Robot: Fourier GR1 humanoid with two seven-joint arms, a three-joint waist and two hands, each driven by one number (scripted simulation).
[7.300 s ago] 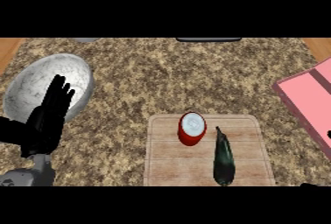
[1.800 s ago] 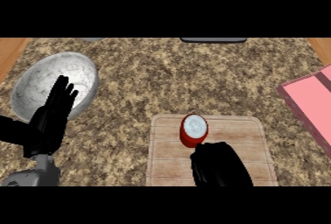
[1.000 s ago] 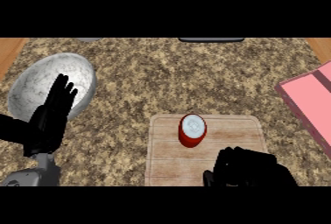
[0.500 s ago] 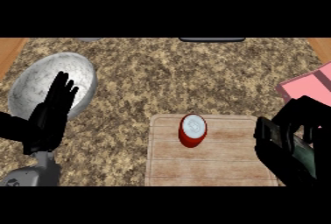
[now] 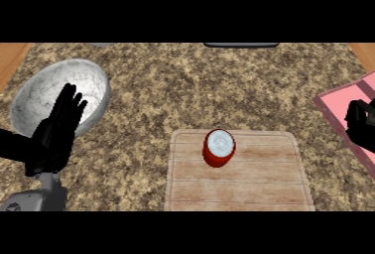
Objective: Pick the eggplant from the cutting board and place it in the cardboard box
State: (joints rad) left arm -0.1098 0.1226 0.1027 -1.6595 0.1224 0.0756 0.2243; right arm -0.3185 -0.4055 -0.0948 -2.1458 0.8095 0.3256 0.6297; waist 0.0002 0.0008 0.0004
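Note:
My right hand (image 5: 360,124) is at the view's right edge, over the pink box (image 5: 343,100), its fingers curled. The eggplant does not show on its own; the dark curled hand hides it. The wooden cutting board (image 5: 249,183) lies front and centre with only a red can (image 5: 218,147) on it, white lid up. My left hand (image 5: 55,134) rests open at the left, fingers up, in front of the metal bowl.
A large metal bowl (image 5: 77,82) sits at the back left on the speckled counter. A dark flat object (image 5: 242,44) lies at the far edge. Only part of the pink box shows; the rest is cut off at the right.
The right hand closed over the eggplant on the board, lifted it away and swung right to the pink box. The board now holds only the can. The left hand has not moved.

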